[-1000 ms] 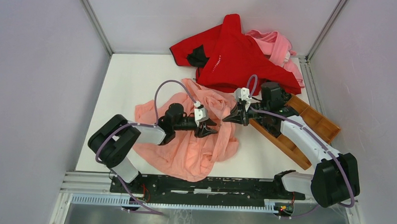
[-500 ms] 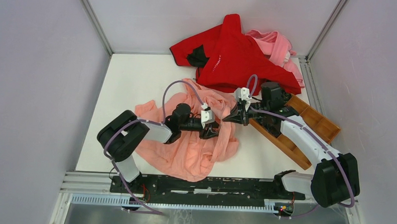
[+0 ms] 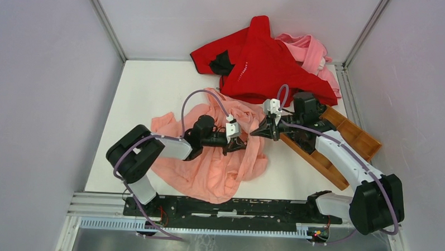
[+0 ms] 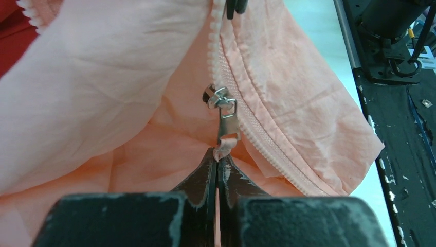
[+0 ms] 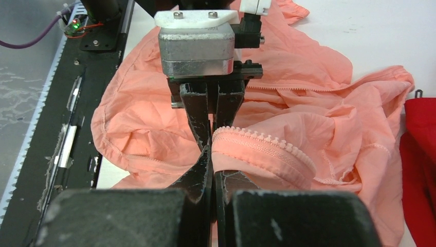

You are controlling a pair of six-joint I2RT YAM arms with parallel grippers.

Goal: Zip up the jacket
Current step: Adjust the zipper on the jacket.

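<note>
The salmon-pink jacket (image 3: pixel 208 164) lies crumpled on the white table in front of both arms. Its metal zipper slider (image 4: pixel 218 96) sits low on the toothed track (image 4: pixel 257 139), and a pull (image 4: pixel 228 119) with a small pink tab hangs from it. My left gripper (image 4: pixel 218 155) is shut on that tab; from above the left gripper (image 3: pixel 234 145) sits at the jacket's middle. My right gripper (image 5: pixel 212 150) is shut on the jacket's zipper edge (image 5: pixel 257 141), holding it raised just beyond the left one. In the top view the right gripper (image 3: pixel 257 132) faces the left.
A bright red garment (image 3: pixel 267 60) and a paler pink one (image 3: pixel 312 50) are heaped at the back right. A wooden tray (image 3: pixel 348 141) lies under the right arm. The black base rail (image 4: pixel 406 134) runs along the near table edge.
My left gripper slid right along the jacket toward the right gripper, then shut on the zipper pull's tab. The right gripper kept its hold and place.
</note>
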